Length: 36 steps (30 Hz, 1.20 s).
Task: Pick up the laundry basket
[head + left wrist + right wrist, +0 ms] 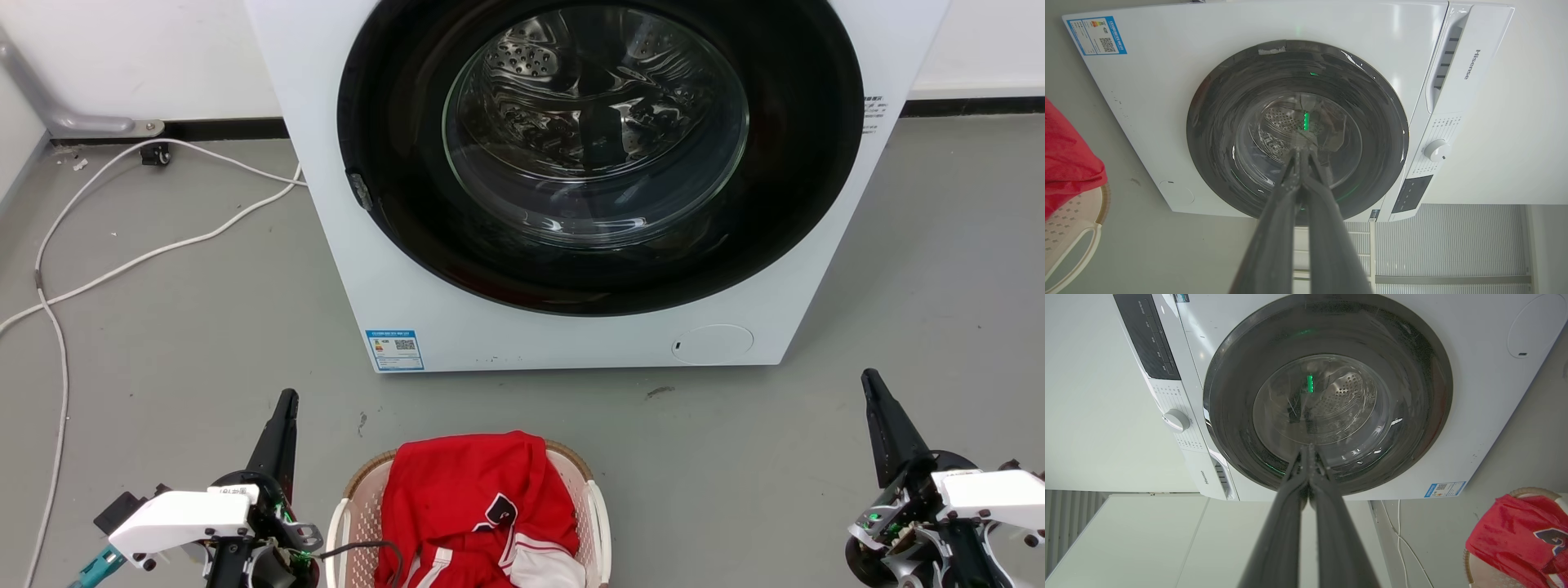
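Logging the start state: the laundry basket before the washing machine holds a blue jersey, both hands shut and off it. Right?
No: the head view shows the jersey in the laundry basket is red, not blue. The rest holds: it sits before the washing machine, left hand and right hand shut and off it.

A white front-loading washing machine point(408, 269) stands on a smooth grey floor point(163, 351), backed against a white wall point(163, 49). Its round dark door point(600, 155) is closed, and the steel drum shows through the glass. A black skirting board point(229, 128) runs along the foot of the wall. At far left, white cables point(196, 239) trail across the floor below a grey pipe point(90, 123). The light is even.
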Tool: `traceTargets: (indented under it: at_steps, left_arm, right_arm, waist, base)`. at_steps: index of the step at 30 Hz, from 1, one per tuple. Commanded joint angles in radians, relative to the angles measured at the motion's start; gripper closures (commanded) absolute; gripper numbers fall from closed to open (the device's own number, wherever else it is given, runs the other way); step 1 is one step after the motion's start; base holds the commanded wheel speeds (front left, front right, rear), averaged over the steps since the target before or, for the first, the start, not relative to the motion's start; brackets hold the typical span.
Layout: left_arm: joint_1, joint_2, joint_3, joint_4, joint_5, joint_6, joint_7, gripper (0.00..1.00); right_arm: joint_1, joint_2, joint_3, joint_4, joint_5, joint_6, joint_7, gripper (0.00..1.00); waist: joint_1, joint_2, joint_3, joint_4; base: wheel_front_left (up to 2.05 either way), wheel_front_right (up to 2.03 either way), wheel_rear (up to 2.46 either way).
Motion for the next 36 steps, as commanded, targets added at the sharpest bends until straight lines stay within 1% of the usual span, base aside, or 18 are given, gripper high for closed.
traceTargets:
  at_steps: [1,13,14,17,20,24,31,36]
  left_arm:
    - [-0.008,-0.001,0.002,0.000,-0.002,-0.004,0.002,1.00]
    - [-0.008,-0.001,0.002,0.000,-0.002,-0.004,0.002,1.00]
    - [0.000,0.000,0.000,0.001,0.000,0.000,0.000,0.00]
    - [0.015,-0.002,-0.005,0.016,0.001,0.001,-0.005,0.00]
    - [0.016,-0.002,-0.012,0.004,0.003,0.001,-0.021,0.00]
    - [0.019,-0.002,-0.011,-0.005,0.026,0.001,-0.041,0.00]
    - [0.016,-0.001,0.005,-0.032,0.156,0.001,-0.074,0.00]
    - [0.018,-0.001,0.005,-0.064,0.278,0.005,-0.097,0.00]
  right_arm:
    - [-0.010,0.001,0.000,0.001,0.004,0.000,0.001,1.00]
    - [-0.010,0.001,0.000,0.001,0.004,0.000,0.001,1.00]
    - [0.000,0.000,0.000,0.001,0.000,0.000,0.000,0.00]
    - [0.015,0.001,0.002,0.018,-0.003,0.000,-0.004,0.00]
    - [0.018,0.001,0.004,0.013,-0.017,0.000,-0.020,0.00]
    - [0.021,0.001,0.001,0.006,-0.060,0.000,-0.041,0.00]
    - [0.027,0.001,-0.005,-0.039,-0.215,0.000,-0.074,0.00]
    - [0.035,0.001,0.003,-0.075,-0.337,0.000,-0.096,0.00]
  waist:
    - [0.0000,0.0000,0.000,0.000]
    - [0.0000,0.0000,0.000,0.000]
    - [0.0000,0.0000,0.000,0.000]
    - [0.0001,0.0000,0.000,0.000]
    - [0.0001,0.0000,0.001,0.001]
    - [0.0001,0.0000,0.001,0.001]
    - [0.0001,0.0000,0.003,0.002]
    - [0.0001,0.0000,0.004,0.003]
  base:
    - [0.00,0.00,0.00]
    - [0.00,0.00,0.00]
    - [0.00,0.00,0.00]
    - [0.00,0.00,0.00]
    - [0.00,0.00,0.00]
    - [0.00,0.00,0.00]
    - [0.00,0.00,0.00]
    - [0.00,0.00,0.00]
